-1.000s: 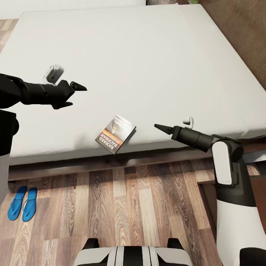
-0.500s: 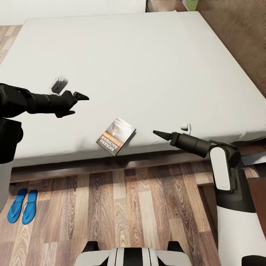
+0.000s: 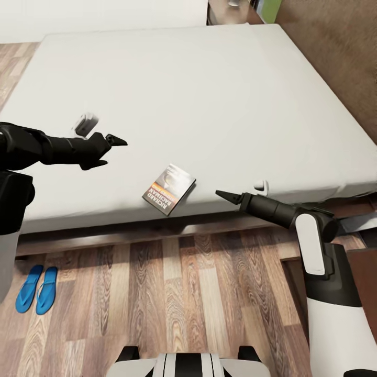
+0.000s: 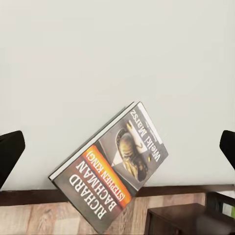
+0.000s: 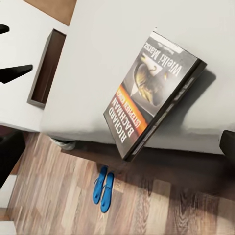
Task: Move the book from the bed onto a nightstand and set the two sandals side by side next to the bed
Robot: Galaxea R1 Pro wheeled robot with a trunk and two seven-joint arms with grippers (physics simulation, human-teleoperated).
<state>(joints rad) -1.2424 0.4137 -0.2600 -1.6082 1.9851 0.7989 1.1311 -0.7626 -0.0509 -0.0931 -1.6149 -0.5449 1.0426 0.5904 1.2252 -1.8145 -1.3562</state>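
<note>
A: While the left gripper [image 3: 116, 140] hangs over the white mattress with its jaws parted and nothing between them, the right gripper [image 3: 225, 196] sits low at the near edge of the bed [image 3: 209, 94], pointing toward the book [image 3: 168, 189]. Its jaws I can't call from here, they read as one dark point.

B: In the left wrist view, the two dark fingertips [image 4: 11, 152] stand wide apart at the frame's edges, with the book [image 4: 115, 164] lying between them further off, untouched.

A: And that book, dark cover, orange band, white lettering, rests flat on the mattress right at the near edge, one corner poking out past it over the wooden floor [image 3: 199, 293].

B: The right wrist view shows that overhang clearly: the book [image 5: 152, 90] juts off the mattress, and down on the floor the two blue sandals [image 5: 103, 187] lie side by side.

A: From the head camera the sandals [image 3: 36, 288] are paired by the bed frame, well off to the robot's left. A small white camera [image 3: 85, 123] sits mounted on the left arm, another one [image 3: 260, 185] on the right arm near the gripper.
</note>
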